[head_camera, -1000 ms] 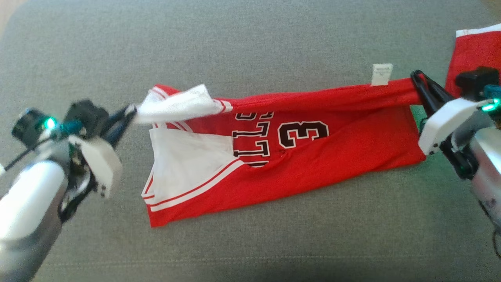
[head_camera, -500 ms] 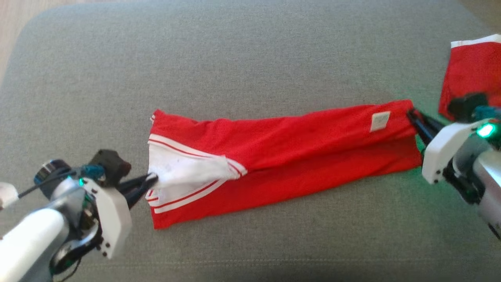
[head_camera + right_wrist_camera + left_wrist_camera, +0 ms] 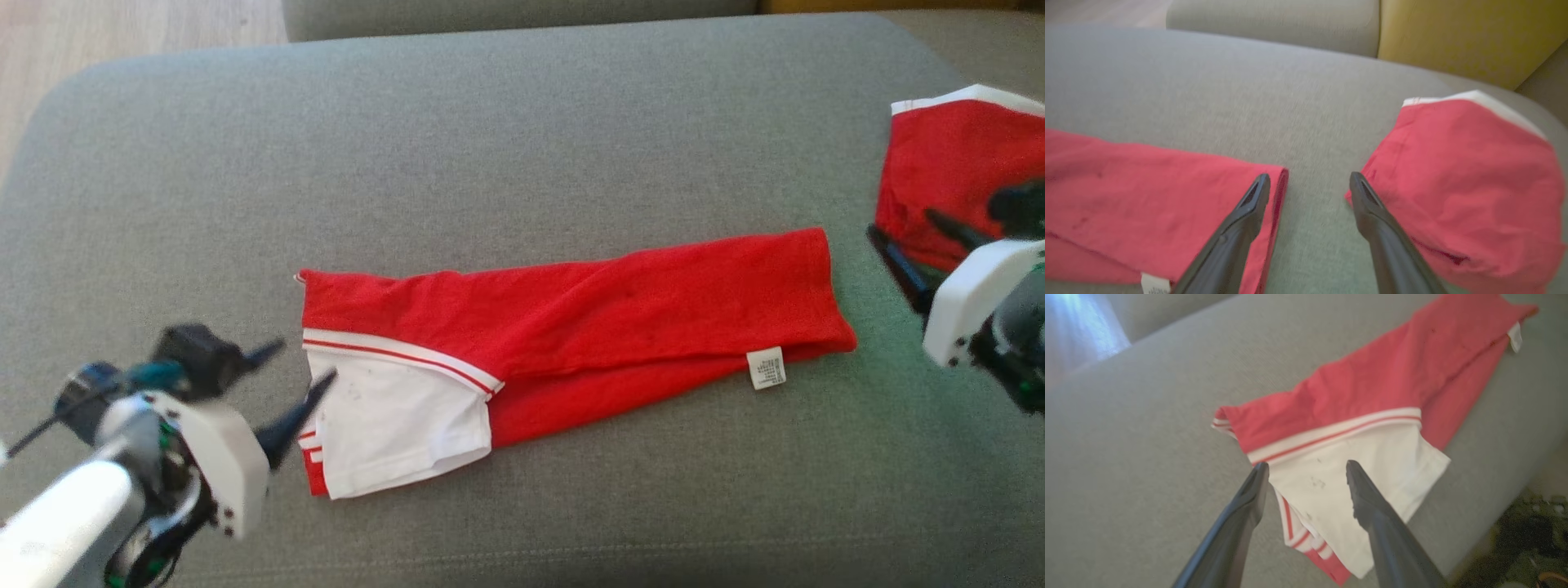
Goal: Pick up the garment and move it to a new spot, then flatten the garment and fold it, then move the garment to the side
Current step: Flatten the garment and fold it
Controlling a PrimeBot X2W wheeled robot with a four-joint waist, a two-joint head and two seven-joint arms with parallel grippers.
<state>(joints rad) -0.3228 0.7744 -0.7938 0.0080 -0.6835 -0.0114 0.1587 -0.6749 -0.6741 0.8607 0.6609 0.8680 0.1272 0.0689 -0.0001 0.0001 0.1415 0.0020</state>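
Saw a grey cushion spanning nearly the whole head view. Found the garment, red and folded into a long band, lying flat across the cushion's middle, slanting from lower left to upper right. Noted its white panel, edged with red and white stripes, at the left end. Spotted a second red cloth with a white hem near the cushion's right edge, apart from the garment. Caught the left gripper just beside the white panel, jaws spread wide, grasping nothing; could not tell whether a fingertip touched the cloth. Caught the right gripper between the garment's right end and the second red cloth, likewise spread and empty. Made out a small white label on the garment's lower edge near the right end.
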